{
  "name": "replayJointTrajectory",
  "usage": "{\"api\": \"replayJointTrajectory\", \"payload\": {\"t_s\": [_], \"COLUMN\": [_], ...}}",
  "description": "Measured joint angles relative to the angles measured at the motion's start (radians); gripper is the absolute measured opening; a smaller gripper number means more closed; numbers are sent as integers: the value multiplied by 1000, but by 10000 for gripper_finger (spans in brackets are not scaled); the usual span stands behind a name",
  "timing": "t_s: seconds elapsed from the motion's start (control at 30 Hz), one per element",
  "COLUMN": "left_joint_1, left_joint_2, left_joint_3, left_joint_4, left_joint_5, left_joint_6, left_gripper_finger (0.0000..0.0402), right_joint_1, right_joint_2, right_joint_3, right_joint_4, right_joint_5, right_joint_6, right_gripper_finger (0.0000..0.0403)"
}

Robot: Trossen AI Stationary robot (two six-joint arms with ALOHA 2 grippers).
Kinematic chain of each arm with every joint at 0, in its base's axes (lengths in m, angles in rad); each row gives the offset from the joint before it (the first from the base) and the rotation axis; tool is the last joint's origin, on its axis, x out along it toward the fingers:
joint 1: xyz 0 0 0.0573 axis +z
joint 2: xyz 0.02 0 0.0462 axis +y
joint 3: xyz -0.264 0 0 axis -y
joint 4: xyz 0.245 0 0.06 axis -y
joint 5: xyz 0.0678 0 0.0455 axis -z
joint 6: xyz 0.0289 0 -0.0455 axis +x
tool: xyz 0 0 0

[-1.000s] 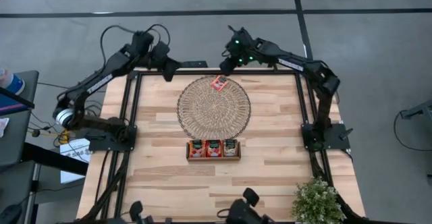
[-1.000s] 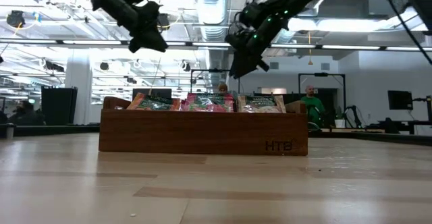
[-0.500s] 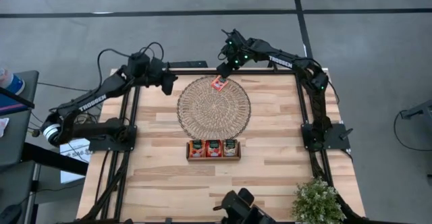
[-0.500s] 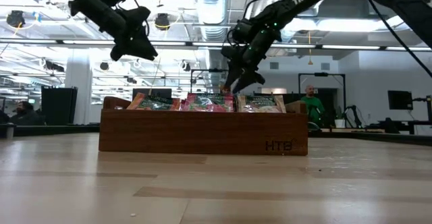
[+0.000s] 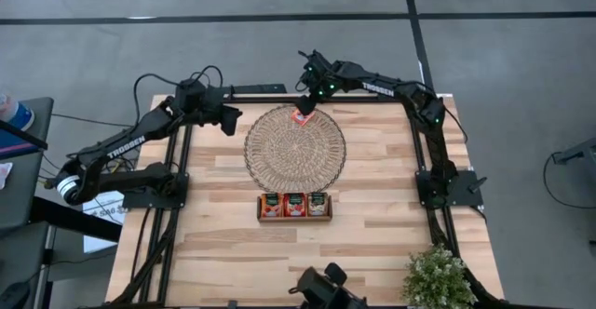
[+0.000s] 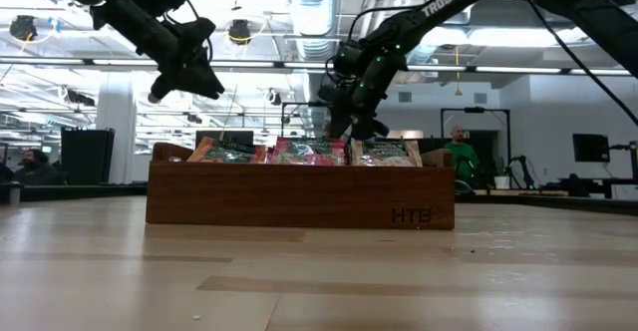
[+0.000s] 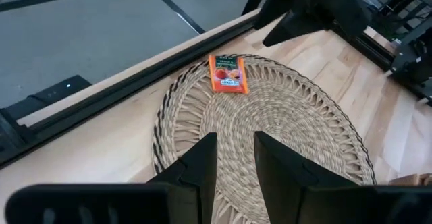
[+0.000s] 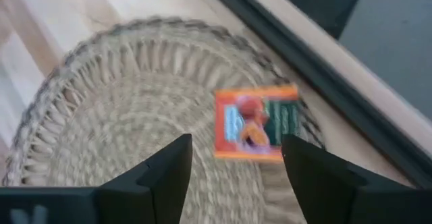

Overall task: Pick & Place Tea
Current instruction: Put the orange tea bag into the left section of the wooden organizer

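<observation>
One red-orange tea sachet [image 5: 301, 116] [image 8: 256, 123] lies flat on the far rim of the round woven mat [image 5: 295, 151]. My right gripper [image 5: 305, 105] [image 8: 236, 150] hovers open just above it, slanting down, with the sachet ahead of its fingertips. My left gripper [image 5: 231, 121] [image 7: 235, 150] hangs in the air off the mat's far left edge, open with nothing between its fingers. Three more sachets [image 5: 294, 204] stand in the wooden tray [image 6: 299, 196], near the mat's front edge.
Black frame rails [image 5: 182, 169] run along the table's left, right and far sides. A potted plant [image 5: 436, 276] stands at the near right corner. A dark camera mount [image 5: 321, 288] sits at the near edge. A person [image 6: 461, 157] stands far off in the room behind.
My right gripper has come down toward the sachet on the mat, and its fingers have spread apart. My left gripper has sunk and drawn back toward the table's left and near side. The sachet has stayed where it was.
</observation>
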State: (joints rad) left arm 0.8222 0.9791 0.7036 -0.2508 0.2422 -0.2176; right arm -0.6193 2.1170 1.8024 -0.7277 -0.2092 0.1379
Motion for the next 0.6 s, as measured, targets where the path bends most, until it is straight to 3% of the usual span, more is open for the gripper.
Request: {"api": "replayJointTrajectory", "payload": {"t_s": [0.4, 0.6], "left_joint_1": [-5, -7], "left_joint_2": [0, 1], "left_joint_3": [0, 0], "left_joint_4": [-1, -1], "left_joint_5": [6, 10], "left_joint_6": [16, 18], "left_gripper_finger": [90, 90], "right_joint_1": [-39, -43], "right_joint_2": [15, 56], "right_joint_3": [1, -1], "right_joint_4": [25, 1], "right_joint_5": [2, -56], "right_joint_6": [58, 98], "right_gripper_finger": [217, 219]}}
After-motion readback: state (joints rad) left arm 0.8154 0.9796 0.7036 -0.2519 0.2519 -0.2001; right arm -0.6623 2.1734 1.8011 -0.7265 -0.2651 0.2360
